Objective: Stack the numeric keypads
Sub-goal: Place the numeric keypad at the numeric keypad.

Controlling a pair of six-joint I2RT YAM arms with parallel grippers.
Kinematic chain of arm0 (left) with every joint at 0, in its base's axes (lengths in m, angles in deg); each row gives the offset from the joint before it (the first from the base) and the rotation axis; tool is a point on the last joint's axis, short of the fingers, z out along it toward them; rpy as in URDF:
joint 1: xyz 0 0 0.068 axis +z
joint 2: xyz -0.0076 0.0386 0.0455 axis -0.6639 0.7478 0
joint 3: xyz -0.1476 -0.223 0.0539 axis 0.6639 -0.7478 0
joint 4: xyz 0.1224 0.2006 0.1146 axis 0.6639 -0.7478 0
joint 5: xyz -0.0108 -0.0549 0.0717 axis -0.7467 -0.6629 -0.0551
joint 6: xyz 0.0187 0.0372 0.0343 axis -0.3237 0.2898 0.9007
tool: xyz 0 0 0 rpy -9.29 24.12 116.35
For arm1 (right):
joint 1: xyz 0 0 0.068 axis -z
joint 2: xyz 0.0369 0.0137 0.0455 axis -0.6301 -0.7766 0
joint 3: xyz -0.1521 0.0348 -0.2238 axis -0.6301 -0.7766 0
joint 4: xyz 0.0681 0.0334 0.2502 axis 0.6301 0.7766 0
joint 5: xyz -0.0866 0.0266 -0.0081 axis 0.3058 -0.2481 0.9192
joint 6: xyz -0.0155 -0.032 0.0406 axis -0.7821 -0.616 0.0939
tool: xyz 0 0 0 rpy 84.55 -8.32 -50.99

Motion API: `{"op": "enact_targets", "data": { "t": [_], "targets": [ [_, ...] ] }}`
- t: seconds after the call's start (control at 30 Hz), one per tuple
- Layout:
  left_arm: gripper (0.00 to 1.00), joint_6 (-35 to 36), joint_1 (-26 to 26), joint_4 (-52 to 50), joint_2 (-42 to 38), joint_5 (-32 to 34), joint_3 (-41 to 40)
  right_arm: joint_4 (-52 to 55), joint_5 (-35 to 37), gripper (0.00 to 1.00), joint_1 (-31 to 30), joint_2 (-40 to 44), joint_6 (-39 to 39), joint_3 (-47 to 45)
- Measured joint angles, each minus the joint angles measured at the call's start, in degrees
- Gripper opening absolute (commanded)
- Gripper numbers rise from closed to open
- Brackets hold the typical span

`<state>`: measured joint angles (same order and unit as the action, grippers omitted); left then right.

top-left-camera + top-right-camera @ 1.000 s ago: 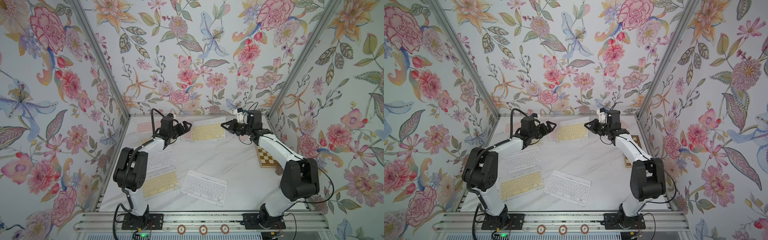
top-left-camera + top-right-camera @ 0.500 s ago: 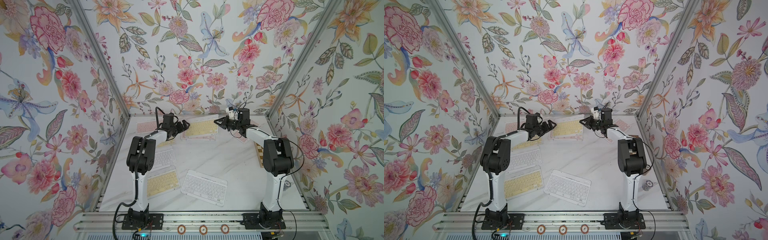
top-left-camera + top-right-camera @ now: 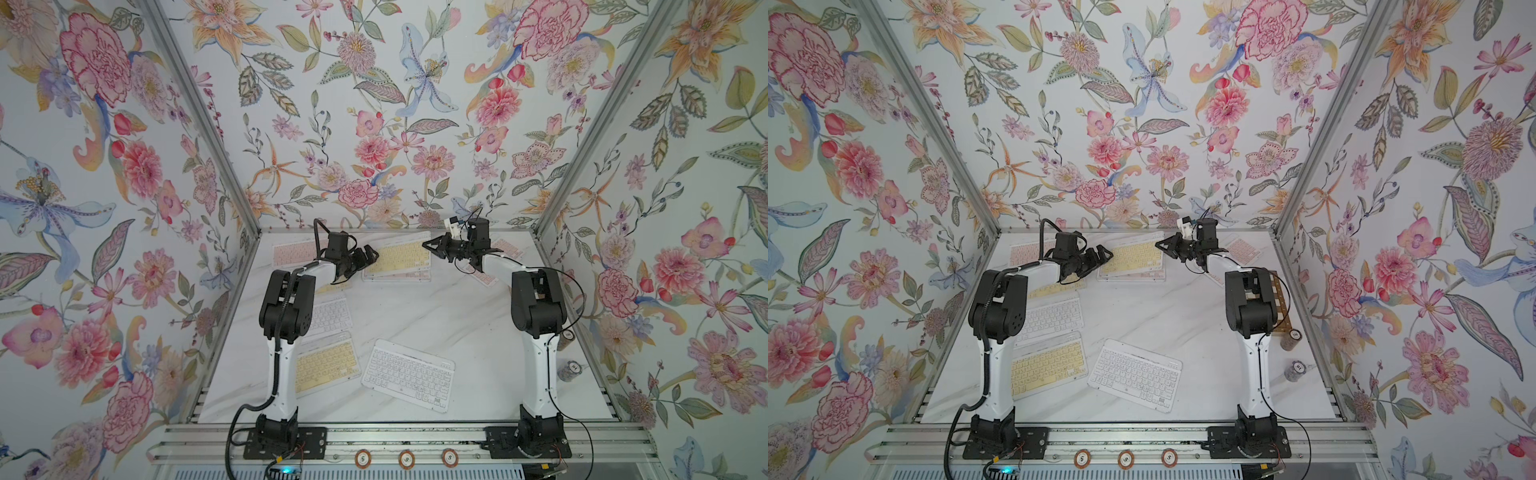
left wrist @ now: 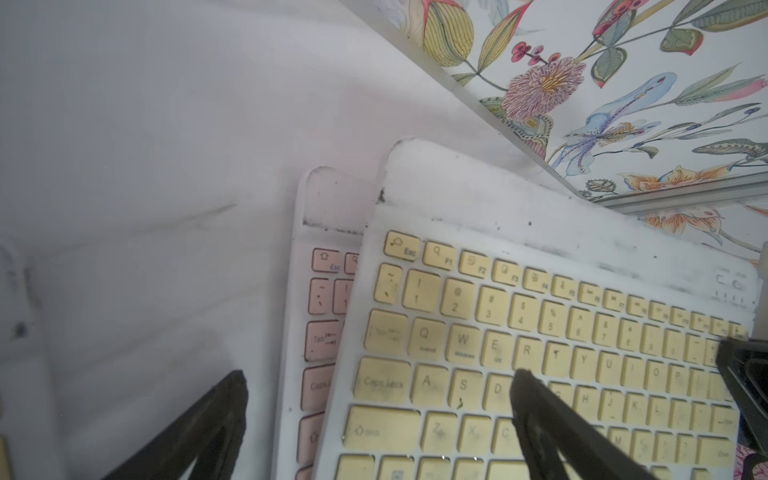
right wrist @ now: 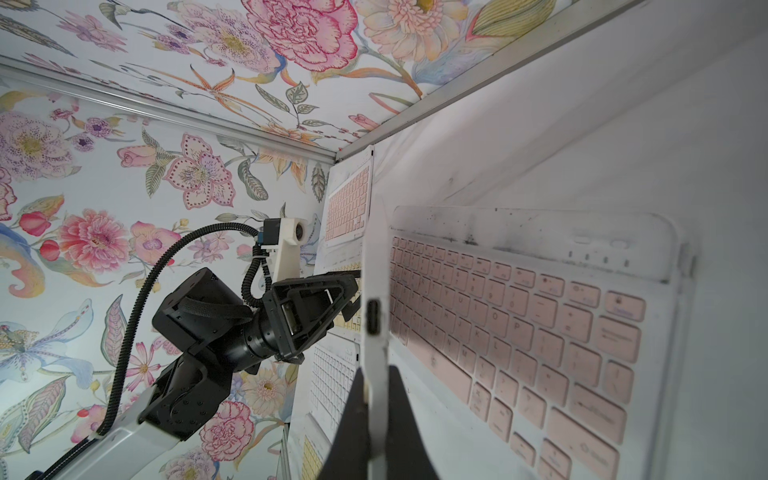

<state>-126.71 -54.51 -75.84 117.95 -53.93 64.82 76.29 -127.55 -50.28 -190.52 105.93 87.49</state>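
My right gripper point(image 5: 376, 376) is shut on the thin right edge of a yellow-keyed numeric keypad point(image 3: 397, 257) point(image 3: 1133, 257) at the back middle of the table. That keypad point(image 4: 540, 332) lies slanted over a pink one point(image 4: 324, 340) point(image 5: 519, 316), offset from it, its held edge raised. My left gripper point(image 4: 380, 374) is open at the keypad's left end, one finger point(image 4: 540, 415) above the yellow keys, the other point(image 4: 216, 415) above bare table. In both top views the grippers point(image 3: 370, 255) point(image 3: 430, 246) face each other across it. Other keypads lie around: pink point(image 3: 293, 251), white point(image 3: 332, 313), yellow point(image 3: 326, 365), white point(image 3: 409, 374).
A pink keypad point(image 3: 505, 249) lies at the back right behind the right arm. A wooden chessboard point(image 3: 1281, 299) and two chip rolls point(image 3: 1291, 338) stand along the right wall. The flowered back wall is close behind the held keypad.
The right gripper has carried the yellow keypad a little to the left, over the pink one. Both arms' elbows have swung upright. The left gripper has stayed open at the keypad's left end.
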Motion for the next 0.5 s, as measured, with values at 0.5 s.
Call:
{"op": "enact_targets", "data": {
  "t": [0.5],
  "targets": [
    [0.99,-0.22,0.02,0.0,1.16,-1.27,1.42,1.14,-3.37,0.03,0.46,-6.25,0.57,5.16]
  ]
}}
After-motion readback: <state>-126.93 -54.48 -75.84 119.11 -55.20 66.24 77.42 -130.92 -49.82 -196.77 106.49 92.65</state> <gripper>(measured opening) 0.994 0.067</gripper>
